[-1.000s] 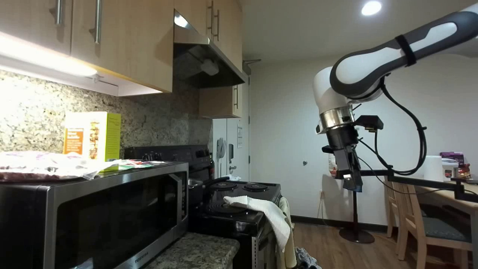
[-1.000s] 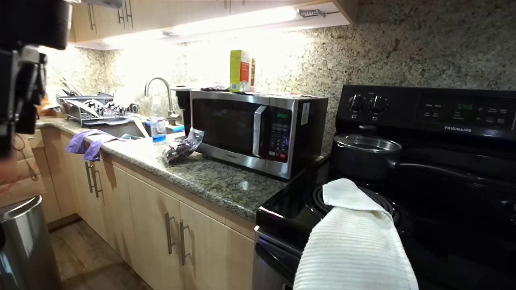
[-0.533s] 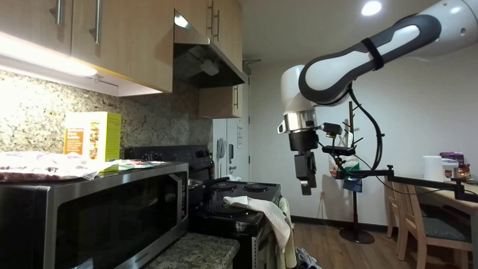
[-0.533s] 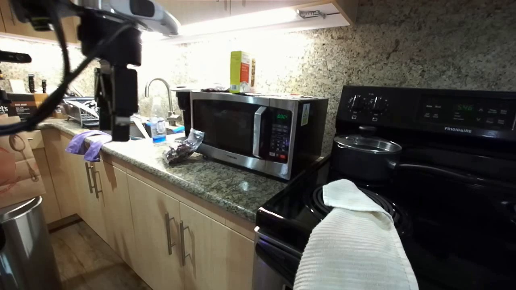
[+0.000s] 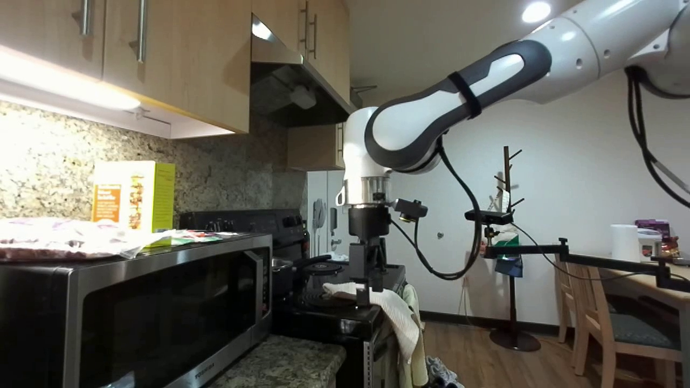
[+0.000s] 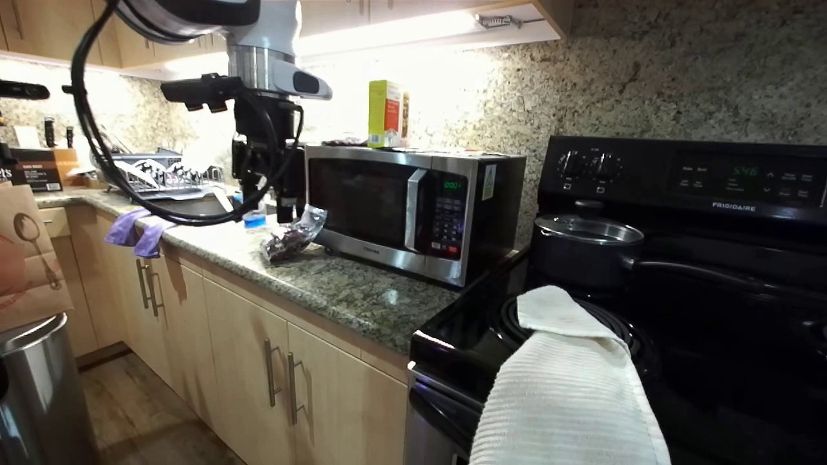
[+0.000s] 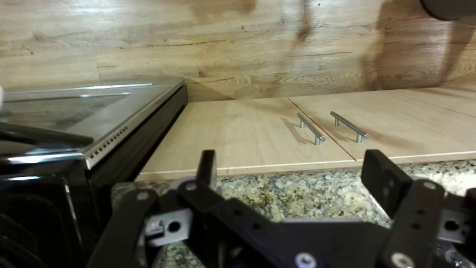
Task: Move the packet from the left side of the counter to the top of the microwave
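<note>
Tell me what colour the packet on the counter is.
The packet is dark maroon with silvery parts, best seen in an exterior view.

Long white under-cabinet lamp point(image 6: 400, 31) blown out in both exterior views; tan speckled stone backsplash point(image 6: 517, 90) bleached beside it, dimmer toward the glossy black stove point(image 6: 730, 329). Speckled grey stone worktop point(image 6: 349, 278) washed bright farther off, darker near the stove. Round white ceiling light point(image 5: 536, 11) overexposed. Lettering smeared on the yellow-and-white cardboard box point(image 5: 135, 196). Wrist view: sheen on brown wood-plank floor point(image 7: 167, 56); steel bar handles point(image 7: 311, 128) throw soft shadows.

Speckled counter point(image 6: 352, 294) carries packet point(image 6: 289, 241), microwave point(image 6: 362, 200), dish rack point(image 6: 165, 189).
</note>
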Controlling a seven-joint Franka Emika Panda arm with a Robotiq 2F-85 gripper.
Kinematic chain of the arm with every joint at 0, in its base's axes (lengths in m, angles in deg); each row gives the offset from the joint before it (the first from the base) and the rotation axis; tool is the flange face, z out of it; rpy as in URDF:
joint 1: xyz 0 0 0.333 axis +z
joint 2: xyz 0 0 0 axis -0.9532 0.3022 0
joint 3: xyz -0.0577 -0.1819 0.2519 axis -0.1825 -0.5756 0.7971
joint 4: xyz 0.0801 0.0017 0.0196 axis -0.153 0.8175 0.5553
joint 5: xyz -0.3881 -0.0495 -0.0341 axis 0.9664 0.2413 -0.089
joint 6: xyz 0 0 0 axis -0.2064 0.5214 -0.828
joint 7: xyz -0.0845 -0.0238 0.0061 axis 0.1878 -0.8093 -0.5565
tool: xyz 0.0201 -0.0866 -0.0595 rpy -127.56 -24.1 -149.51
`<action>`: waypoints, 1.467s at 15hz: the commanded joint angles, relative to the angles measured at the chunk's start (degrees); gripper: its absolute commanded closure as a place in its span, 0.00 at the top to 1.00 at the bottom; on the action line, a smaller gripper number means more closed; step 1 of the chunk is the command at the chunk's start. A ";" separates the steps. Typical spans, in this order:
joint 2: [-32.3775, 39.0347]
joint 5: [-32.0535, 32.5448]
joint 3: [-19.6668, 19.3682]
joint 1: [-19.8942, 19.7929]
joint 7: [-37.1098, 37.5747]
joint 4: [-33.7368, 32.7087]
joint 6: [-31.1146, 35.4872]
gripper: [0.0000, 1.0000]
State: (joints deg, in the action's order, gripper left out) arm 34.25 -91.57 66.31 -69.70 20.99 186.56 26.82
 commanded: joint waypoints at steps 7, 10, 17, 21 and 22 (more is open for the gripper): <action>5.89 -0.60 2.59 0.76 0.45 -4.99 -1.89 1.00; 5.58 -0.60 2.23 0.34 0.45 -5.01 -2.32 1.00; 16.51 -5.11 5.06 1.38 -6.20 -12.53 16.72 1.00; 26.07 -10.33 9.74 1.13 -13.09 -20.57 21.08 1.00; 28.58 -10.34 10.91 1.20 -14.67 -23.18 21.17 1.00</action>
State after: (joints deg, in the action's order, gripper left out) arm 56.06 -99.42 74.42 -68.04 11.87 170.89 47.24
